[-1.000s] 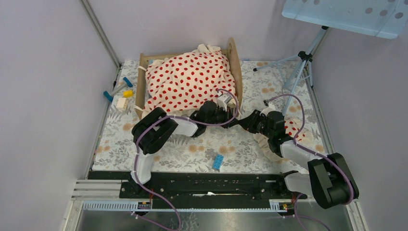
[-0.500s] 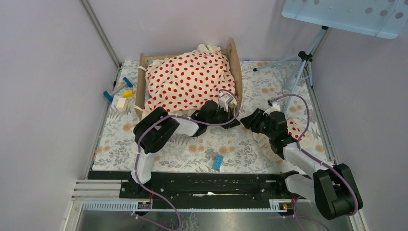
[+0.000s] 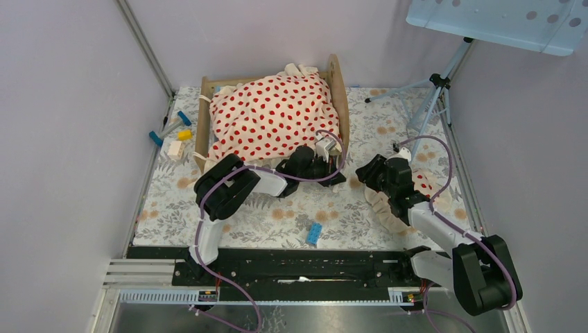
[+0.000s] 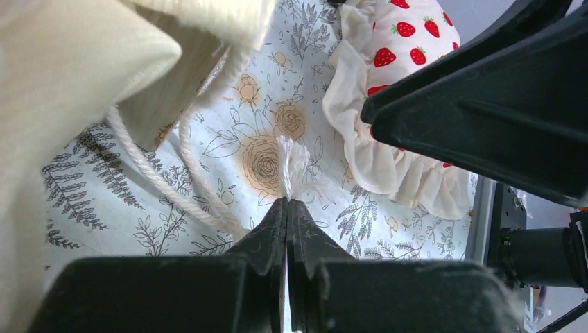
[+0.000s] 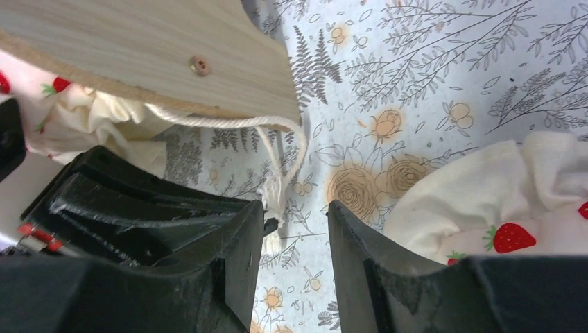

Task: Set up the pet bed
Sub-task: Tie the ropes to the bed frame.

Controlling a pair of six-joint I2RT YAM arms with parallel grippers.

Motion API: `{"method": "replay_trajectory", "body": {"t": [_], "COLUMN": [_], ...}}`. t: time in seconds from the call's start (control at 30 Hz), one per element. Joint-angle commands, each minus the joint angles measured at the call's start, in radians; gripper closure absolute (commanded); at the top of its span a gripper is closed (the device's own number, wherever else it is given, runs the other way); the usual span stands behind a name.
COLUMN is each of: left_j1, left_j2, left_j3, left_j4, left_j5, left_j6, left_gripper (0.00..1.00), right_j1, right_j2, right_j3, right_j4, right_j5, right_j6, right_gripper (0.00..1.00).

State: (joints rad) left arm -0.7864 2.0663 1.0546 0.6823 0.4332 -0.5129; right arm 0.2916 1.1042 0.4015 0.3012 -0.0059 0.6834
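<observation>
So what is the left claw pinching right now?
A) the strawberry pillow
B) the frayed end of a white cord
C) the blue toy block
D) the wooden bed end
B: the left wrist view shows the left gripper closed on the white cord, its frayed end sticking out past the fingertips.

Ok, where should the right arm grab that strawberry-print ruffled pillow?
Pinch the cream frill of the small strawberry-print ruffled pillow, on the edge facing the right end effector, from above: it lies flat on the floral mat, so only the thin frill sticks out.
</observation>
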Motion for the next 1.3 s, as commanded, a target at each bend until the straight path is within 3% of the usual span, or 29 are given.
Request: {"method": "replay_trajectory", "body": {"t": [0.0,0.5,0.77,1.27], "left_j1": [0.007,0.045,0.052,0.053], "left_j2": [-0.012,-0.071,-0.07,-0.077], "left_j3": [0.012,-0.086,-0.091,-0.088], "left_j4": [0.049,0.085,0.086,0.09], "left_j5": [-0.003,-0.089,-0.081,-0.061], "left_j6": [0.018,0.002,0.002,0.005], "left_gripper": [1.0,1.0,1.0,1.0], "right_j1": [-0.012,-0.029,-0.033,-0.038], "right_j2": [0.066,0.435,0.52,0.586], "right_j3": [0.09,0.233,0.271,0.318], "right_j4": [-0.028,0.15,0.221,0.249], "right_j5": [0.061,-0.23,-0.219,-0.263], "right_j6": [-0.024,-0.139,-0.156,-0.221], "right_gripper": [0.52,0.43,0.41,0.69]}}
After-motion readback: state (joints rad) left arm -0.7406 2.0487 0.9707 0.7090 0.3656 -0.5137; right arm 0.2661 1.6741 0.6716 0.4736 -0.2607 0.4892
